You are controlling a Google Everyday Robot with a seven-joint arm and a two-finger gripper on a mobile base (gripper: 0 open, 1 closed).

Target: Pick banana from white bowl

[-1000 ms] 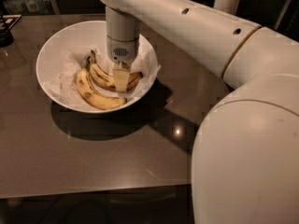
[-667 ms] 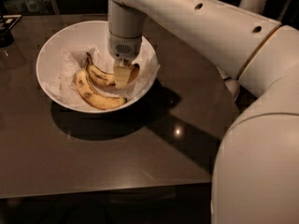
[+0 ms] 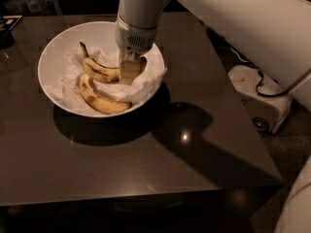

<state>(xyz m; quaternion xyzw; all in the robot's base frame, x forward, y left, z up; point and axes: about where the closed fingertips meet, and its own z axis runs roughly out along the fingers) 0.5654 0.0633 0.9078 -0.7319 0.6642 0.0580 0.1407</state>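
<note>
The white bowl (image 3: 51, 50), lined with crumpled white paper, stands on the dark table at the upper left. Two bananas lie in it. The slim banana (image 3: 99, 71) with the long dark stem lies across the middle, stem pointing to the far left. The thicker banana (image 3: 102, 101) with brown blotches lies in front of it. My gripper (image 3: 129, 72) reaches down over the bowl and is shut on the right end of the slim banana. One pale finger (image 3: 127, 73) shows in front of it, and the banana's dark tip sticks out to the right.
The dark table (image 3: 146, 154) ends in an edge at the right and at the front. A white wheeled device (image 3: 255, 101) with a cable stands on the floor to the right. My white arm (image 3: 233, 18) spans the upper right. Dark objects sit at the table's far left corner.
My arm has shifted, so more of the floor at the right now shows. The gripper has risen, lifting the right end of the slim banana.
</note>
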